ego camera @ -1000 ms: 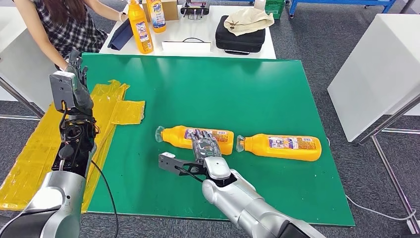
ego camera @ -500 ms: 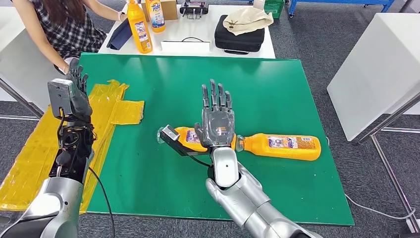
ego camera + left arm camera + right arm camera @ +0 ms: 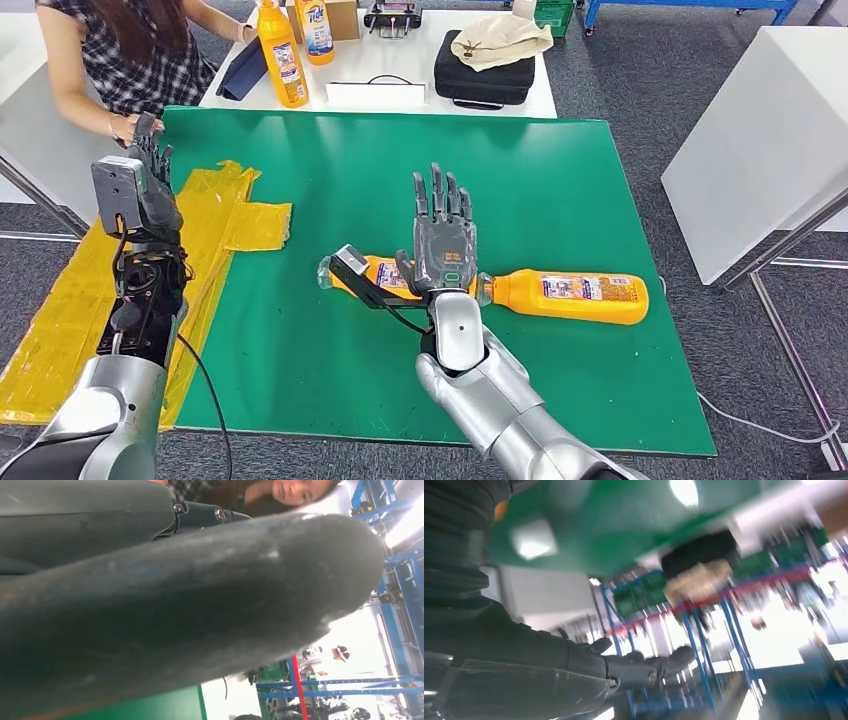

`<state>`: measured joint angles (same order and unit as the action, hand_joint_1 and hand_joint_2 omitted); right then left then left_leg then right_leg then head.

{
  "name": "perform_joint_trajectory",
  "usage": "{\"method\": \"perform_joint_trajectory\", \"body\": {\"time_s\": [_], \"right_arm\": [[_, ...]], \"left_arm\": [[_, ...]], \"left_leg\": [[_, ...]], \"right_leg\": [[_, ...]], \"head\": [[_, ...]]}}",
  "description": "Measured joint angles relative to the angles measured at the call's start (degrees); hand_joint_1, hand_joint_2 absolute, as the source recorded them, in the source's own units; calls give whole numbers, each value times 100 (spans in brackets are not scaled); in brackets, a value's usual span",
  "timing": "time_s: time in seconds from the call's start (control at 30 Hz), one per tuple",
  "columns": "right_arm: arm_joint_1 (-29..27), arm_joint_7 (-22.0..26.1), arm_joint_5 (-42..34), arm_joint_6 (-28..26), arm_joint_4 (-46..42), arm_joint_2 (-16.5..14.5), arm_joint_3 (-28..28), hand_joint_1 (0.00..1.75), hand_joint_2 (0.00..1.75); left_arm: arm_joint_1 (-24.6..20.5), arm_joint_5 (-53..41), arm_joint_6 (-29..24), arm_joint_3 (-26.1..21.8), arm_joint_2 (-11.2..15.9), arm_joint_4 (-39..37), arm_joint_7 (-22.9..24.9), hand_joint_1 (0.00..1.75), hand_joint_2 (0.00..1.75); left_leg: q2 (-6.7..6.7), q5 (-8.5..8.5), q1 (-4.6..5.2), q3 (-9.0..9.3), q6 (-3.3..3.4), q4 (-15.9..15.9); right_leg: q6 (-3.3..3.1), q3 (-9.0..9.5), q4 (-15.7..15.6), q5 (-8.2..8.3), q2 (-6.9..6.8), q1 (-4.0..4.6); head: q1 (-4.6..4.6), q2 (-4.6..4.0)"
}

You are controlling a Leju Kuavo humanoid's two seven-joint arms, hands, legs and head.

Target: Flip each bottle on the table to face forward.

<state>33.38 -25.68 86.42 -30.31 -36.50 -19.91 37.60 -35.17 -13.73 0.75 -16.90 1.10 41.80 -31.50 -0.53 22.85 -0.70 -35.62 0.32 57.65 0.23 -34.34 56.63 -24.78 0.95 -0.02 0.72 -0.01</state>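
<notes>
The right hand point(image 3: 443, 240) is raised above the green table mat point(image 3: 560, 170) with its fingers spread and nothing held; just below it an orange plastic bottle with a clear cap point(image 3: 372, 277) is laid on its side, partly hidden by the palm, and whether its label is turned forward cannot be told from the head view. A second orange bottle with a printed label point(image 3: 565, 294) is laid flat just beside it, its cap almost touching the first bottle's base, label upward; this one appears done or not to need turning, though that is a judgement only. The left hand point(image 3: 148, 185) is held up at the mat's edge, fingers apart and empty. A crumpled yellow plastic sheet point(image 3: 215, 215) is spread beside it; a person point(image 3: 140, 50) is seated close by, and upright orange bottles point(image 3: 283, 55) are stood on the white table point(image 3: 400, 70) beyond.
</notes>
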Motion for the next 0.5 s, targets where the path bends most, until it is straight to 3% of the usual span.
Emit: {"method": "perform_joint_trajectory", "body": {"time_s": [0.23,0.4,0.5], "right_arm": [[3,-14,-179,279,184,-43,-74,0,175],[52,-105,-626,932,318,-50,-77,0,175],[93,-121,-800,1049,410,-54,-76,0,175]], "left_arm": [[25,1,3,-56,20,1,-1,0,0],[39,-2,26,-72,21,20,13,0,0],[72,-12,44,-105,21,70,50,0,0]], "left_leg": [[-1,0,0,-1,0,0],[-1,0,1,-2,0,0],[0,0,1,-2,0,0]], "right_leg": [[0,0,0,0,-1,-1],[0,0,0,0,-1,-1],[0,0,0,0,-1,-1]], "head": [[0,1],[1,1],[1,1]]}}
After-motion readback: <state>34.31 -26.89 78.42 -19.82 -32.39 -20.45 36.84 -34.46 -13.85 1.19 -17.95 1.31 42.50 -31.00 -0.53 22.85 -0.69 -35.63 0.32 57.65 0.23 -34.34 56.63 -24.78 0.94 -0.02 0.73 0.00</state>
